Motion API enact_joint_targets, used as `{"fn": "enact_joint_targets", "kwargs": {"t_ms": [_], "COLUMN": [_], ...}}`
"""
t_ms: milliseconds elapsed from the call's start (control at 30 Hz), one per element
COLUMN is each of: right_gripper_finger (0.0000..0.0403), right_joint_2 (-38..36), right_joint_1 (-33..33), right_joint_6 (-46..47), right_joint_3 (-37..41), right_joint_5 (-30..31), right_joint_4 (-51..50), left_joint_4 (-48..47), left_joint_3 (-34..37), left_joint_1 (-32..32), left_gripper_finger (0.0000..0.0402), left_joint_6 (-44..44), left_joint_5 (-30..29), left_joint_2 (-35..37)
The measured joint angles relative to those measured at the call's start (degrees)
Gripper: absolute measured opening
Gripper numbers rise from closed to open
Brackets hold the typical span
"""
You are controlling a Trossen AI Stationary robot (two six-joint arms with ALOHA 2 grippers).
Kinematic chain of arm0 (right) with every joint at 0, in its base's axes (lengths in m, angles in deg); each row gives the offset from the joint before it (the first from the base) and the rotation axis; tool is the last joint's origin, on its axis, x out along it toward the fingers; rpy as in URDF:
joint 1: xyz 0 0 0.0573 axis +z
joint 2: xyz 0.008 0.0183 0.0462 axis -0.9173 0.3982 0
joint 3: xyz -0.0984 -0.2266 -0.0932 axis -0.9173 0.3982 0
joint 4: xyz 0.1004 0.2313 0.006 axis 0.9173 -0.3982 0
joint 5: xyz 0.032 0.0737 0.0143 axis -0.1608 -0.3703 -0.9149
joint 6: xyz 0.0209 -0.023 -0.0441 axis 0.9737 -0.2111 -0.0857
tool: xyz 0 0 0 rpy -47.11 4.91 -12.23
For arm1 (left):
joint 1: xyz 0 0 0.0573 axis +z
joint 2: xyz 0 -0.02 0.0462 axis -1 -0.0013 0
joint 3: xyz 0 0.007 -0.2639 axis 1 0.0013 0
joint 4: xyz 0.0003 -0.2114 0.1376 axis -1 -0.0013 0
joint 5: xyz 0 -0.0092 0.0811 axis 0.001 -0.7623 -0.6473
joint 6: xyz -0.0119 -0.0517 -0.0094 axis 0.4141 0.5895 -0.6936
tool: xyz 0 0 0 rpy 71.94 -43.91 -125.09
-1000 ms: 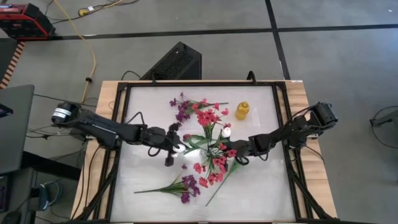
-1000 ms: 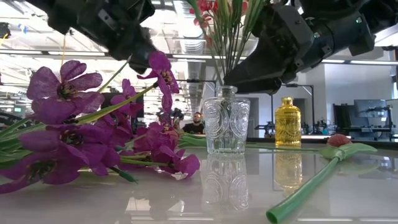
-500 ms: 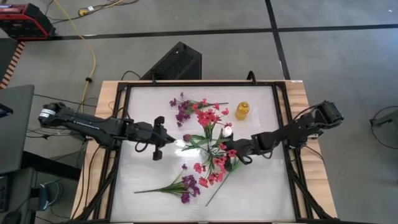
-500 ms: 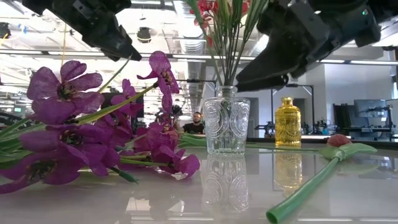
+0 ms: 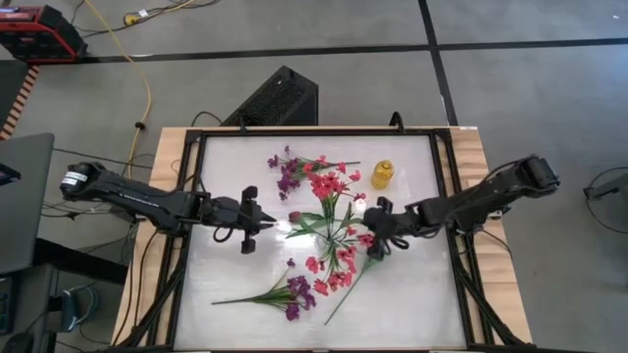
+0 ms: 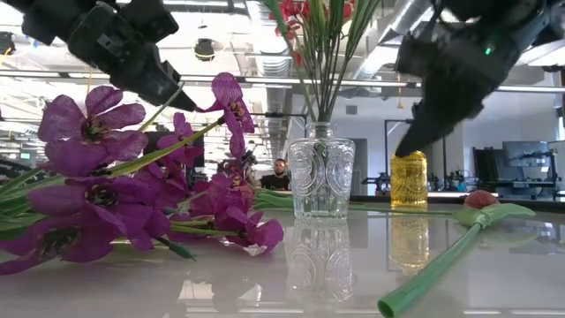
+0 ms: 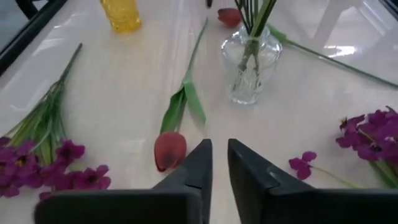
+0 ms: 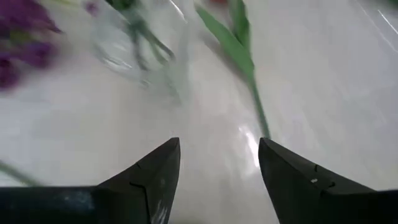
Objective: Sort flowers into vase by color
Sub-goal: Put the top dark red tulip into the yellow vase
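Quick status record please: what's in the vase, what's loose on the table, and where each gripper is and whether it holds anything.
vase: clear glass, upright, holds red-pink flowers
yellow bottle: upright, beside the vase
loose purple stems: one bunch near side, one far side
loose tulip: lying flat, in front of left gripper
left gripper: left of vase, fingers nearly closed, empty
right gripper: right of vase, fingers apart, empty

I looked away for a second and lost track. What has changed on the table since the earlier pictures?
The left gripper has pulled back toward its own side, away from the clear vase, holding nothing. The right gripper has drawn back from over the vase toward its side, jaws open and empty. The red flowers in the vase, the yellow bottle and the purple flowers stayed put.
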Motion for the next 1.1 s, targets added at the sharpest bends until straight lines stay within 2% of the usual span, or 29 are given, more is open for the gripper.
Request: {"fn": "enact_joint_targets", "kwargs": {"t_ms": [167, 333, 567, 933, 1000, 1100], "right_gripper_finger": [0.0244, 0.0244, 0.0244, 0.0243, 0.0236, 0.0204], "right_joint_2": [4.83, 9.56, 12.46, 19.73, 20.40, 20.44], "right_joint_1": [-2.92, -7.07, -10.50, -10.81, -10.81, -10.76], "right_joint_6": [-1.44, -4.13, -5.80, -8.27, -8.82, -8.81], "right_joint_3": [0.00, 0.00, -0.31, -0.57, -0.59, -0.74], "right_joint_5": [-0.02, -0.12, -3.14, -4.63, -4.29, -4.31], "right_joint_4": [1.50, 5.99, 8.17, 12.71, 10.83, 8.31], "left_joint_4": [5.31, 6.26, 6.26, 6.59, 6.64, 6.64], "left_joint_3": [3.40, 3.81, 3.82, 3.82, 3.82, 3.82], "left_joint_1": [0.00, 0.00, 0.02, 0.02, 0.02, 0.02], "left_gripper_finger": [0.0084, 0.0103, 0.0105, 0.0105, 0.0105, 0.0105], "left_joint_6": [0.54, 0.62, 2.02, 1.58, 1.60, 1.61], "left_joint_5": [0.07, 0.11, -2.98, -4.56, -4.42, -4.41], "left_joint_2": [0.00, -0.02, 0.00, -0.02, -0.02, -0.02]}}
